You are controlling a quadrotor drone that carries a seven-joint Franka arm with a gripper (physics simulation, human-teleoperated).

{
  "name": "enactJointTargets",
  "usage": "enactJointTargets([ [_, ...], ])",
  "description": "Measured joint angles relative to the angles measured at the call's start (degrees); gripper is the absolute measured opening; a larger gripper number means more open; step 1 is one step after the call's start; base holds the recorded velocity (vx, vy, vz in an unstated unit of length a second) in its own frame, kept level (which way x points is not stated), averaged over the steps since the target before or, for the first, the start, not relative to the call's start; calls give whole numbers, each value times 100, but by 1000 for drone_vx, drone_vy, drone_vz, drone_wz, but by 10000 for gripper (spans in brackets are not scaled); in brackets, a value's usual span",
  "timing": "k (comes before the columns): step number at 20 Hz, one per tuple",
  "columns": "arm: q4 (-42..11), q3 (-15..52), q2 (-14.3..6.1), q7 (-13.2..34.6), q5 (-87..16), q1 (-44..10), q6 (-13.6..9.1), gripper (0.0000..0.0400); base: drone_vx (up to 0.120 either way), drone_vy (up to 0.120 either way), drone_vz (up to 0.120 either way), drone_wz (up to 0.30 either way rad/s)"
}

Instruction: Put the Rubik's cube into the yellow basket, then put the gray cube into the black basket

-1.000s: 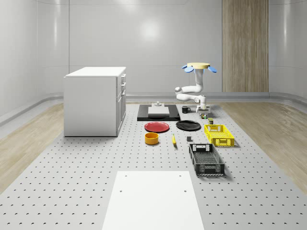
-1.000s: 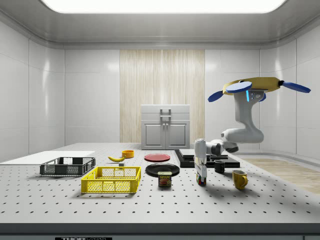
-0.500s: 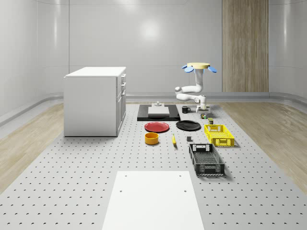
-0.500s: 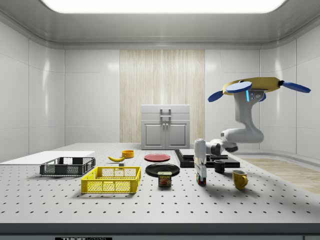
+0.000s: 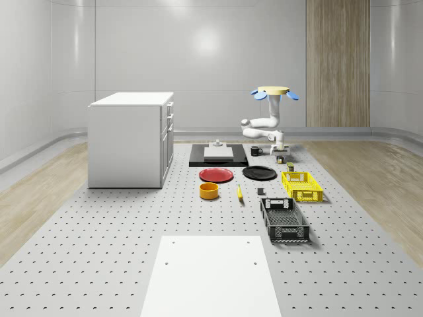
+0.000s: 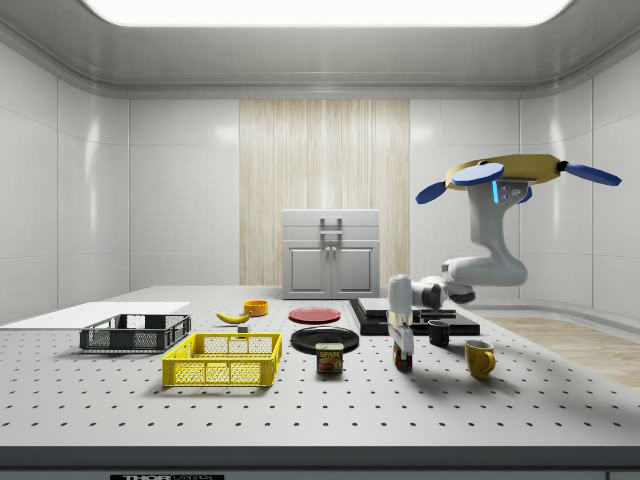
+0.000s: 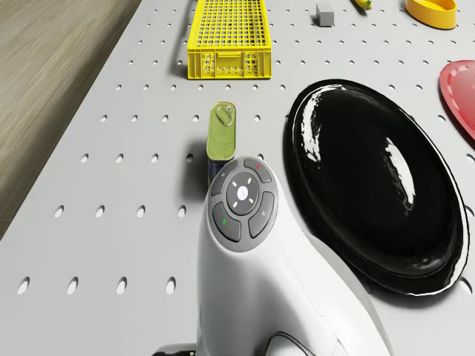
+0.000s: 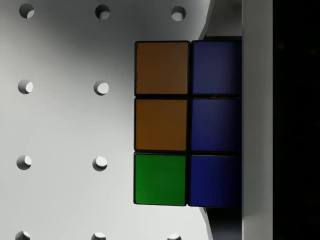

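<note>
The Rubik's cube (image 8: pixel 187 122) shows orange, green and blue tiles in the wrist view, with a dark finger (image 8: pixel 257 120) pressed against its blue side. My gripper (image 6: pixel 403 350) points straight down and is shut on the cube (image 6: pixel 403 360), very low over the table. The drone (image 6: pixel 510 170) hovers above the table's far right part in the whole-scene view, beside the black plate (image 7: pixel 378 185). The yellow basket (image 5: pixel 302 185) lies nearer the camera than the gripper (image 5: pixel 280 157). Nearer still is the black basket (image 5: pixel 284 220). The gray cube (image 5: pixel 261 192) sits to the whole-scene view's left of the yellow basket (image 7: pixel 226 37).
A Spam can (image 7: pixel 221 130) stands close to the gripper, between it and the yellow basket. A yellow mug (image 6: pixel 479 358) and a black mug (image 6: pixel 439 333) stand nearby. A red plate (image 5: pixel 216 175), an orange bowl (image 5: pixel 209 191), a banana (image 5: pixel 239 192) and a white cabinet (image 5: pixel 129 139) lie further left.
The gripper has risen slightly with the Rubik's cube in it. The drone stays in place.
</note>
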Motion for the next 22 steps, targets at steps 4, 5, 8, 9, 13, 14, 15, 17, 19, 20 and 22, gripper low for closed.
enactJointTargets([
  [4, -61, 256, -17, 45, 247, -5, -84, 289, 0, 0, 120, 0],
  [5, -70, 300, -24, 53, 291, -8, -94, 289, 0, 0, 120, 0],
  [8, -87, 394, -50, 79, 388, -19, -102, 289, 0, 0, 120, 0],
  [9, -90, 415, -61, 88, 412, -22, -99, 289, 0, 0, 120, 0],
  [13, -96, 469, -104, 118, 476, -36, -75, 288, 0, 0, 120, 0],
  [14, -97, 477, -116, 128, 488, -40, -67, 288, 40, 0, 80, 0],
  [15, -97, 484, -128, 134, 498, -43, -57, 288, 120, 0, 0, 0],
  [17, -97, 495, -151, 146, 516, -50, -38, 288, 120, 0, 0, 0],
  [19, -97, 503, -175, 156, 531, -56, -18, 288, 120, 0, 0, 0],
  [20, -97, 507, -187, 160, 537, -60, -7, 288, 120, 0, 0, 0],
  [22, -96, 512, -210, 167, 550, -66, 13, 288, 120, 0, 0, 0],
])
